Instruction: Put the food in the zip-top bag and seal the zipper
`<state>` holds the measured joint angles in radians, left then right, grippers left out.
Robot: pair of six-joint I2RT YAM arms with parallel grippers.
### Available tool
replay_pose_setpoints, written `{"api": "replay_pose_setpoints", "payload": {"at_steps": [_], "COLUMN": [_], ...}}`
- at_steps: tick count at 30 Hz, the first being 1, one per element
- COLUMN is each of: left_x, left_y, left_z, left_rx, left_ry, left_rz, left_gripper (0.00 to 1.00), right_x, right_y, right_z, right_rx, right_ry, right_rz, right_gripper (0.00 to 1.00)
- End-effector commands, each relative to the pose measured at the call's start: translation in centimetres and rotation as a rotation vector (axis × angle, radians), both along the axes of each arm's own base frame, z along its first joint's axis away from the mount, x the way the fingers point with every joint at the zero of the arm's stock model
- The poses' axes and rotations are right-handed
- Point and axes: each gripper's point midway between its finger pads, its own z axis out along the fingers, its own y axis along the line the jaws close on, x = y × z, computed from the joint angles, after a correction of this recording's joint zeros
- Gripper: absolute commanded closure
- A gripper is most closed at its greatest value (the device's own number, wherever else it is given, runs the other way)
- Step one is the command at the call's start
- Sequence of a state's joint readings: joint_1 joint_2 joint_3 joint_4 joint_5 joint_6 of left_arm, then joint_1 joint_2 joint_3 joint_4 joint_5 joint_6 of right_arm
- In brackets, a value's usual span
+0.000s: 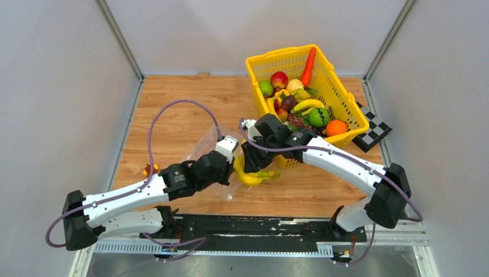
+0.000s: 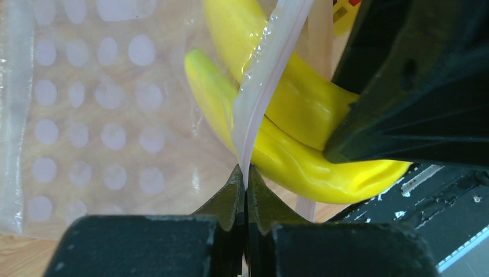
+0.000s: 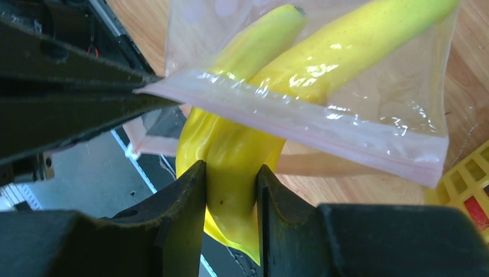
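Two bananas (image 3: 230, 150): tips inside the zip-top bag (image 3: 403, 98), centre of the top view
Left gripper (image 2: 245, 187): clamped on the zipper (image 2: 265, 75)
Right gripper (image 3: 229, 190): grasping the bananas' lower end
Other food (image 1: 300, 98): in the yellow basket (image 1: 345, 98), upper right

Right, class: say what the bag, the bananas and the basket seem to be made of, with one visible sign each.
The bag: thin clear plastic film, glossy; it crinkles and is see-through. The bananas: probably moulded plastic or foam, smooth satin yellow with soft highlights. The basket: rigid yellow plastic, judging by its moulded lattice walls.
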<state>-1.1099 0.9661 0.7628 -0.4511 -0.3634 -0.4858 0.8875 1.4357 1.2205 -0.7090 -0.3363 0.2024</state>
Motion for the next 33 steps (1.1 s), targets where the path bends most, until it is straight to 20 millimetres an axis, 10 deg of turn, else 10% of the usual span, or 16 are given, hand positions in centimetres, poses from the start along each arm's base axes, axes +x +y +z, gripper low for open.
{"api": "replay_pose_setpoints", "payload": {"at_steps": [1,11,18,33], "left_x": [-0.7,0.2,0.8,-0.3], "left_y": [-3.2,-2.2,-0.5,4.2], "left_z": [3.1,4.8,4.0,-2.8], "left_rx": [-0.171,-0.244,-0.226,-0.055], "left_ry": [0.017,-0.017,-0.028,0.039], "left_rz": [-0.067,0.033,0.119,0.22], "left_gripper": [1.0,1.0,1.0,1.0], "right_x": [2.6,1.6,-0.2,-3.7], "right_y": [2.6,3.9,1.5,-0.1], "right_z": [3.0,6.2,8.0,-0.9], "right_rx": [0.089,0.256,0.294,0.255], "right_ry": [-0.051,-0.085,-0.162,-0.26], "right_rz": [-0.091,-0.023,0.019,0.233], "right_gripper": [0.76,0.38,0.32,0.25]}}
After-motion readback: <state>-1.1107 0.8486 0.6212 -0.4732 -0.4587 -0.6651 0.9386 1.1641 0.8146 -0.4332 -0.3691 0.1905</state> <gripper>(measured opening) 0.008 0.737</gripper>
